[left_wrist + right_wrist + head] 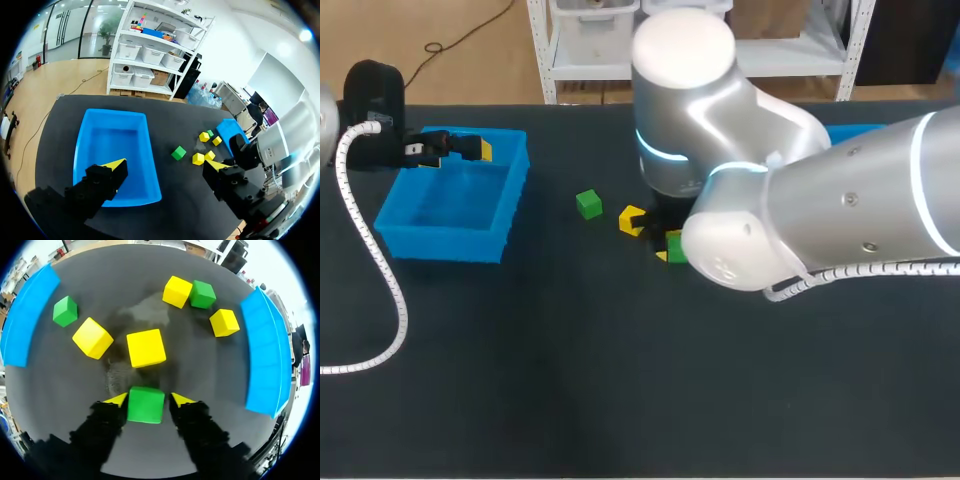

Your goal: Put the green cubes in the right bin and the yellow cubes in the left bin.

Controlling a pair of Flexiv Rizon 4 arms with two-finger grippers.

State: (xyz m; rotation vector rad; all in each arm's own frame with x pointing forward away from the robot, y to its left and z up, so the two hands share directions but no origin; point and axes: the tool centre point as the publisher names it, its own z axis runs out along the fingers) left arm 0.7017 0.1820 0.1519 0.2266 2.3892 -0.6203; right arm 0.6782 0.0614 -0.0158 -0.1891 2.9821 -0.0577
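Note:
In the right wrist view my right gripper [148, 400] is down at the table, closing on a green cube [146, 405] with a yellow tip to each side. Just ahead of it lies a yellow cube [146, 347]. Farther out lie more yellow cubes [92, 337] [177, 291] [224, 322] and two green ones [65, 311] [202, 294]. The left bin [445, 238] is blue. My left gripper [450, 148] hangs open over its far rim, holding nothing. The right bin [265, 350] shows beside the cubes; in the head view my right arm hides most of it.
My right arm [820, 210] fills the middle right of the head view and covers its own gripper and several cubes. A white cable [380, 270] from the left arm loops over the table's left side.

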